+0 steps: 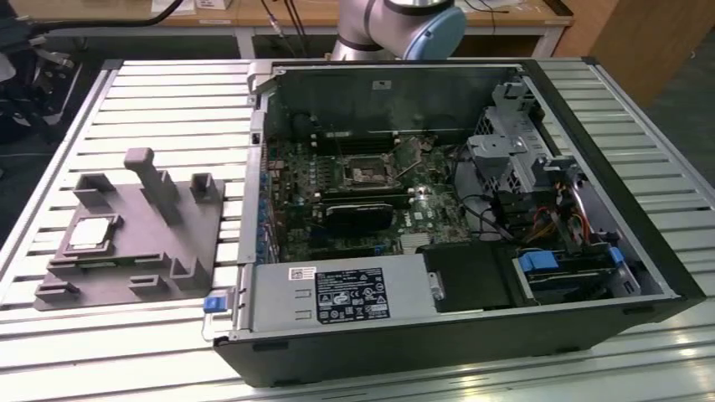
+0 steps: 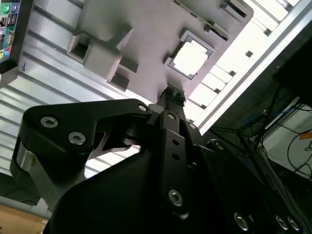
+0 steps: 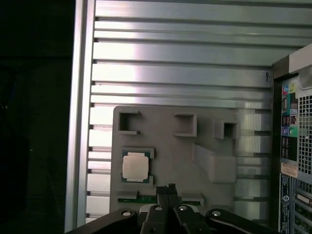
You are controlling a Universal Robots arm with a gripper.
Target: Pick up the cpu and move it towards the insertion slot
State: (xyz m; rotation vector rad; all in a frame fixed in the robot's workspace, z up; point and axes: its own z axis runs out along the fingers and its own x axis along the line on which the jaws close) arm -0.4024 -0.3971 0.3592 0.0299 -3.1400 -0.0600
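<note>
- The small, flat, square, silvery-beige cpu lies in a shallow recess of the grey plastic fixture plate; the plate rests on the slatted aluminium table at the exterior view's left
- The black metal gripper hangs over the plate in the first wrist view, near the cpu but clear of it; its fingers are pressed together, grasping nothing
- The insertion slot, a square socket with a shiny silver frame and dark centre, sits on the green motherboard inside the open black computer case; it is well apart from the cpu
- The grey-and-blue robot arm rises behind the case
</note>
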